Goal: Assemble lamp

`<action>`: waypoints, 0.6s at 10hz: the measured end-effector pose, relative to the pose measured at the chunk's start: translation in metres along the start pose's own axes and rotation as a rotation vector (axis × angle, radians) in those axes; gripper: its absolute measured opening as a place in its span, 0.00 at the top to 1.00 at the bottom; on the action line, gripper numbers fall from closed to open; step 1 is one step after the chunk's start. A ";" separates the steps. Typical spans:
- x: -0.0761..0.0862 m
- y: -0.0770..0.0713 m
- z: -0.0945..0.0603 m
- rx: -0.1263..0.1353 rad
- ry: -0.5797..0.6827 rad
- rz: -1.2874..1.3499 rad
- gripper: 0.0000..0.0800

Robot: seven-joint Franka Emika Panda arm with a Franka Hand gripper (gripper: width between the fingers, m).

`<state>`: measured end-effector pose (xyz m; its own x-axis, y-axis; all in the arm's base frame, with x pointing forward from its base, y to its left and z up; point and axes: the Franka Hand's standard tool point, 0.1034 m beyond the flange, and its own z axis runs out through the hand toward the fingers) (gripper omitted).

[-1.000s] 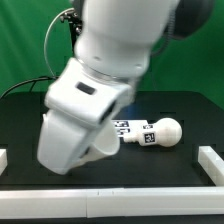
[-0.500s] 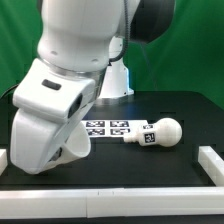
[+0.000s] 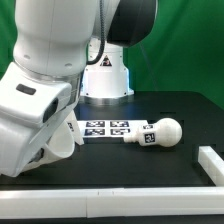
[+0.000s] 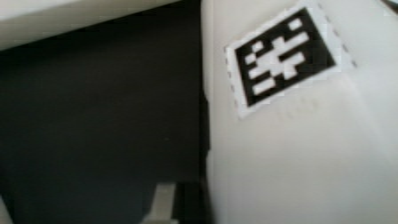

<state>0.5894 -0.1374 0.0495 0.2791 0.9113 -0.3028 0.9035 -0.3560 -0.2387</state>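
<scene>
Judging the lamp as barely started, with nothing joined so far as showing. Finding the bulb (image 3: 166, 131) lying on its side on the black table (image 3: 150, 172), toward the exterior view's right, with its stem end just beside the marker board (image 3: 103, 128) and apart from any other lamp part. Seeing, very close in the wrist view, a large white part (image 4: 311, 150) carrying one square tag (image 4: 281, 55); guessing at the shade from the broad smooth wall, without being sure. Not finding the small base in either view. Failing to make out the gripper properly: looking for it under the bulky arm (image 3: 40, 95) at the exterior view's left, and catching in the wrist view only a grey sliver (image 4: 169, 205), possibly one finger. Judging the jaws to be nearly closed, pinching the white part. Counting nearly everything as left to do: seating the bulb in the base, then fitting the shade over it. Reading no words anywhere: noticing only black-and-white square patterns on the wrist-view tag, on the bulb's stem and on the marker board, plus a small dark mark, seemingly a triangle, on the white pedestal (image 3: 105, 82) behind, too small for making out any lettering.
</scene>
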 end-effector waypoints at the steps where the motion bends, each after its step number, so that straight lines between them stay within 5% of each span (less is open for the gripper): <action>1: 0.000 0.000 0.001 0.000 0.000 0.000 0.94; 3: 0.000 0.000 0.001 0.001 0.000 -0.001 0.48; 4: 0.000 0.000 0.001 0.001 0.000 -0.001 0.48; 5: 0.000 0.000 0.001 0.001 0.000 -0.001 0.31; 6: 0.000 0.000 0.001 0.001 0.000 -0.001 0.31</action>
<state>0.5890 -0.1370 0.0485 0.2784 0.9115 -0.3026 0.9033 -0.3556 -0.2399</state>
